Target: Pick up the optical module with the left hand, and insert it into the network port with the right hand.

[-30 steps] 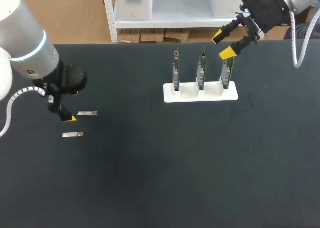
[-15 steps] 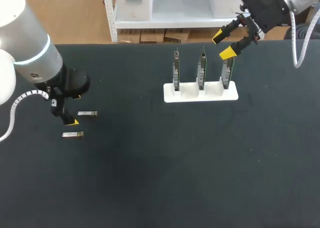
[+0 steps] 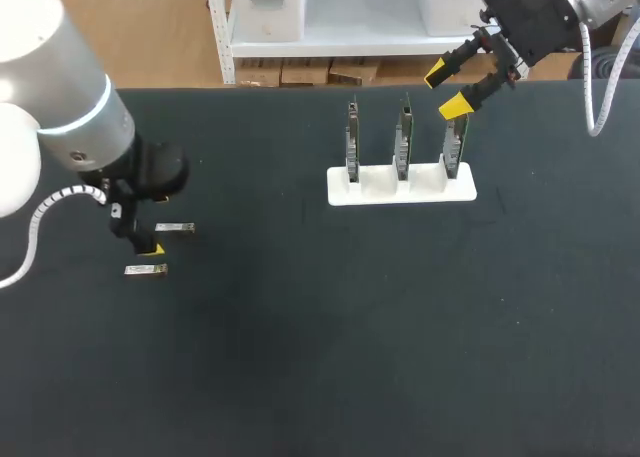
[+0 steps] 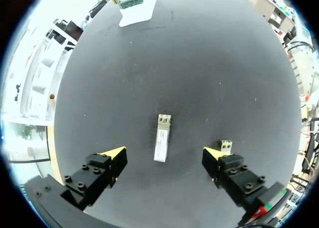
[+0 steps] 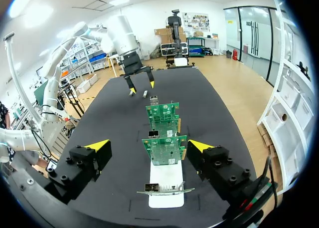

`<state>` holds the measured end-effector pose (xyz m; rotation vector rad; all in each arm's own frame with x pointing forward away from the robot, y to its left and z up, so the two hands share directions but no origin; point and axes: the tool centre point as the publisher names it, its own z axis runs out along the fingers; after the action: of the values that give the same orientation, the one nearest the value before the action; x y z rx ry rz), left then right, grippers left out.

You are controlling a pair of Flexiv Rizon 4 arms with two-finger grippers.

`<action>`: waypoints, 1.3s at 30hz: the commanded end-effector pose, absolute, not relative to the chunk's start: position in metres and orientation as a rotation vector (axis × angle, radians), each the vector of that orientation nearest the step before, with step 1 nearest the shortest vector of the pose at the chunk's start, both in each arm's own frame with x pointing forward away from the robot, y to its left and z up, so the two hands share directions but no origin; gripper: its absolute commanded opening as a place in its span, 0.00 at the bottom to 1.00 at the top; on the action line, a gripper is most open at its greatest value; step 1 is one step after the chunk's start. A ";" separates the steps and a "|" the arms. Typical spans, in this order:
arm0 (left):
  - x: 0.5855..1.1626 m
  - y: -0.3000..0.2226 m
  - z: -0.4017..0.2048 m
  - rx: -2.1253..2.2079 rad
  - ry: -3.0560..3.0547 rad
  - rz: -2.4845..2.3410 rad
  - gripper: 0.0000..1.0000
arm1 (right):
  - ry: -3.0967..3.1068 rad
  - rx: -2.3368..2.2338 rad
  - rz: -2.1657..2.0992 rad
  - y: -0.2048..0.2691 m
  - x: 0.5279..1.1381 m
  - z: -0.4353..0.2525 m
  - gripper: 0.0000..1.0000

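Two small metal optical modules lie on the black table at the left: one farther back, one nearer the front. My left gripper hangs just above them, open. In the left wrist view one optical module lies lengthwise between the open fingers of the left gripper, untouched. A second module peeks out beside one fingertip. The white rack holds three upright network cards. My right gripper hovers open above the rack's right card; its own view shows the right gripper over the network cards.
The rack stands far to the right of the left gripper. Bare black tabletop spreads between the modules and the rack, and across the front. My left arm shows at the table's far end in the right wrist view.
My left arm has shifted a little toward the table's front and right, bringing its gripper over the modules. The right arm has stayed still.
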<state>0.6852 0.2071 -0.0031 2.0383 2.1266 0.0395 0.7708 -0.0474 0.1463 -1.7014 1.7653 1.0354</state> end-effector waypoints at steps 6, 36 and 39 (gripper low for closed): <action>0.686 0.198 -0.005 2.037 2.132 0.049 1.00 | 1.764 -1.701 1.036 -0.047 0.771 0.146 1.00; 0.698 0.196 -0.010 2.011 2.186 0.108 1.00 | 1.764 -1.701 1.036 -0.047 0.771 0.146 1.00; 0.699 0.196 -0.010 2.016 2.191 0.124 1.00 | 1.764 -1.701 1.036 -0.047 0.771 0.146 1.00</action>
<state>0.6958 0.1982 -0.0101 2.0093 2.1795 0.1084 0.7708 -0.0474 0.1463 -1.7014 1.7653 1.0354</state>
